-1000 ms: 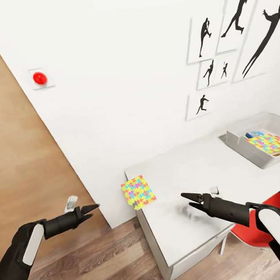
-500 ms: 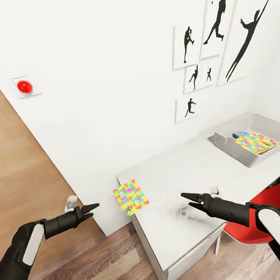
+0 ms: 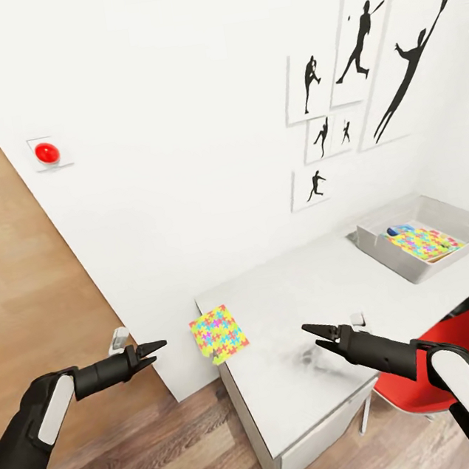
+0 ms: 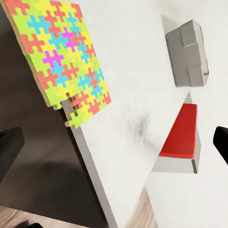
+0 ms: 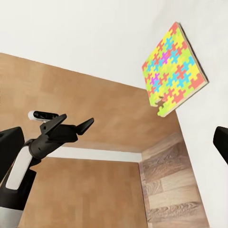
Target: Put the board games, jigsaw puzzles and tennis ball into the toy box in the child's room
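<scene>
Toys lie at two spots on the white counter (image 3: 302, 292) ahead of me. Going from my left: a wooden door (image 3: 19, 294) fills the far left, and a red round button (image 3: 46, 152) sits on the white wall beside it. My left pincer (image 3: 155, 351) hangs over the plank floor (image 3: 161, 453), off the counter's left end, its two dark fingers wide open and holding nothing.

Next comes one jigsaw puzzle (image 3: 219, 334), a flat sheet of yellow, pink, blue and orange pieces, lying on the counter's far-left corner with its edge jutting over the rim (my left wrist camera shows one piece sticking out past the corner). My left pincer is near that sheet but apart from it.

My right pincer (image 3: 313, 331) hovers above the middle of the counter, fingers wide open and empty, pointing toward the puzzle without touching it.

Further right, black sports-silhouette pictures (image 3: 360, 67) hang on the wall. Below them the toy box (image 3: 386, 249), a shallow light-grey tray, rests at the counter's far right end. Inside it lies a second jigsaw puzzle (image 3: 424, 243), with something blue (image 3: 398, 229) showing at its back edge (too small for me to tell what). A red chair (image 3: 467, 351) stands in front of the counter, beneath my right arm.
</scene>
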You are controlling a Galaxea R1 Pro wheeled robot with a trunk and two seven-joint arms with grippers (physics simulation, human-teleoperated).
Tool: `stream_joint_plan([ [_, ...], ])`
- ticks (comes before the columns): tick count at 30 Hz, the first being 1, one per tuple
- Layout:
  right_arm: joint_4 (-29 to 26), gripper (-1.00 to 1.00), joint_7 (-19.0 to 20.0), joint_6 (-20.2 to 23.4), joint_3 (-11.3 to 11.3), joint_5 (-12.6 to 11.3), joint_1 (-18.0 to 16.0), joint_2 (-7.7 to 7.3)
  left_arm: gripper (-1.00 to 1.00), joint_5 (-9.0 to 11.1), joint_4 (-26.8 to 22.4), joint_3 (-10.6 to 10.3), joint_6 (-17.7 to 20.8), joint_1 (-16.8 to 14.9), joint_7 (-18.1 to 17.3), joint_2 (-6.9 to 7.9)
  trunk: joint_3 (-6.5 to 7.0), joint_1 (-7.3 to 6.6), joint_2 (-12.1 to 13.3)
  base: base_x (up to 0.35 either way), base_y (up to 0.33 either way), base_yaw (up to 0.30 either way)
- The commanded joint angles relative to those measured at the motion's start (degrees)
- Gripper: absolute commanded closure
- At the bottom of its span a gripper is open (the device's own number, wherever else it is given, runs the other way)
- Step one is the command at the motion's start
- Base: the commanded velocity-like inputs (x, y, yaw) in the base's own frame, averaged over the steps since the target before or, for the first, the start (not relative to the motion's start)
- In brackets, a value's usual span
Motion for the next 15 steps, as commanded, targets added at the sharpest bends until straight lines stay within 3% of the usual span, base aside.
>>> stream_joint_plan([
  [1, 0.0, -1.0, 0.53, 0.12, 0.08, 0.56, -0.05, -0.03, -1.0, -0.15, 0.0, 0.06, 0.21, -0.05, -0.3, 0.01, -0.02, 0.03, -0.11, 0.0, 0.0, 0.0],
  [15, -0.02, -1.0, 0.47, 0.04, 1.52, 0.73, -0.05, -0.03, -1.0, -0.15, 0.0, 0.11, 0.21, -0.05, -0.48, 0.07, 1.26, 0.03, -0.11, 0.0, 0.0, 0.0],
])
